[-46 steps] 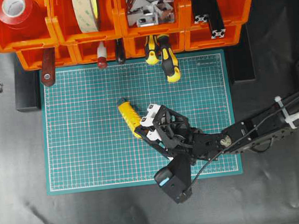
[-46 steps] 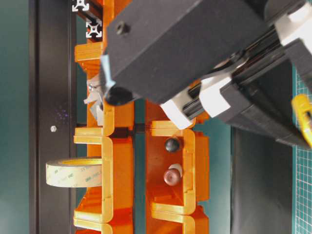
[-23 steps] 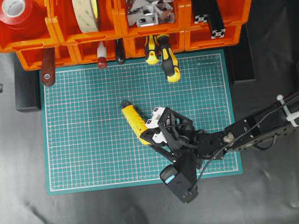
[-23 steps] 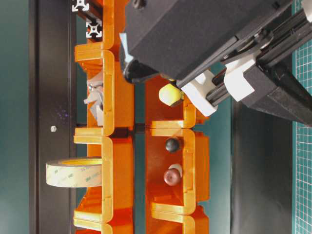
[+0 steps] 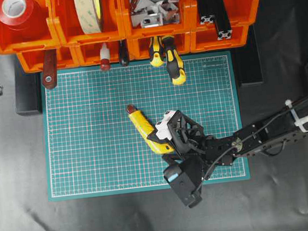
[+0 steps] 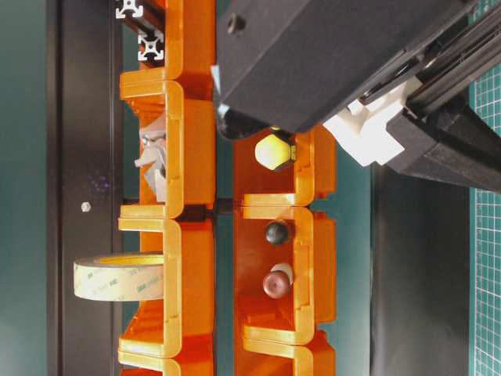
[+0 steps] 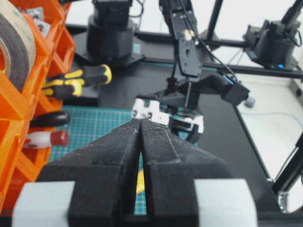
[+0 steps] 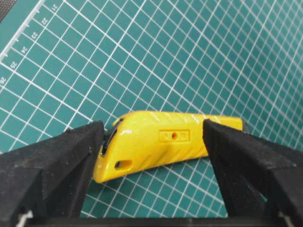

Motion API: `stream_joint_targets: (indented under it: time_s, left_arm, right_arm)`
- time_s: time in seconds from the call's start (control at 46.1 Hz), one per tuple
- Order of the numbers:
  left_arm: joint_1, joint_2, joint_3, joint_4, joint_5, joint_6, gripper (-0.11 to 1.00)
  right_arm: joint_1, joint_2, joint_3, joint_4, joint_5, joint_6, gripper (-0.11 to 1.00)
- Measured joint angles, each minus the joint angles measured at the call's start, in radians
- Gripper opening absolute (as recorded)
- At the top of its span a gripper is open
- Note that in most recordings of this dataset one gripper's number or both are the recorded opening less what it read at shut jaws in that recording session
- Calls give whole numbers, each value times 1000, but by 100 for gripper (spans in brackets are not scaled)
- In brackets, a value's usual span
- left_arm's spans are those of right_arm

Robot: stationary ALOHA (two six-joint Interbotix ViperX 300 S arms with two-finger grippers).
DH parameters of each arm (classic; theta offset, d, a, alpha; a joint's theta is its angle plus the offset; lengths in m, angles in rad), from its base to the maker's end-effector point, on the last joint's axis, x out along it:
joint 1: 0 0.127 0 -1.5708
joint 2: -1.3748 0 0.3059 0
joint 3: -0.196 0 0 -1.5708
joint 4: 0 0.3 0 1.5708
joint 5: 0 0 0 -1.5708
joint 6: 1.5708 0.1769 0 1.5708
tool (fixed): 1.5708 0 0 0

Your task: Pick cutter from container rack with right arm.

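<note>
Slim yellow ribbed plastic cutter (image 8: 163,142) lies on the green gridded cutting mat (image 5: 91,149), between the right gripper (image 8: 151,156)'s wide-apart jaws; withdrawing straight upward should avoid nudging it.

Counted are one cutter (image 5: 146,128), at least four screwdrivers (image 5: 174,63), two tape rolls (image 5: 89,10), one mat (image 5: 91,144) and two arms (image 5: 266,134).
</note>
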Motion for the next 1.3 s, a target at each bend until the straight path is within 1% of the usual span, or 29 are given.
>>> stream_joint_targets:
  time_s: [0.173,0.239,0.369,0.434,0.65,0.781,0.997,1.127,1.214,1.301]
  left_arm:
    - [0,0,0,0,0,0,0]
    - [0,0,-2,0,0,0,0]
    - [0,-2,-2,0,2,0,0]
    - [-2,-2,-2,0,3,0,0]
    - [0,-5,-2,0,6,0,0]
    - [0,-12,-2,0,21,0,0]
    - [-2,-18,-2,0,29,-6,0]
    - [-3,-21,-2,0,40,-9,0]
    - [-3,-21,0,2,44,-9,0]
    - [-3,-21,0,0,46,-9,0]
  right_arm:
    - [3,-2,9,5,-2,78,81]
    - [8,-6,12,5,-2,98,81]
    - [15,-34,20,5,-2,167,81]
    - [15,-63,25,5,0,213,81]
    - [15,-189,46,5,9,331,81]
    - [15,-290,77,6,8,416,81]
    - [17,-419,152,6,-18,531,81]
    - [15,-479,196,6,-17,581,81]
    - [17,-505,219,6,-15,598,81]
    - [17,-520,233,6,-9,601,81]
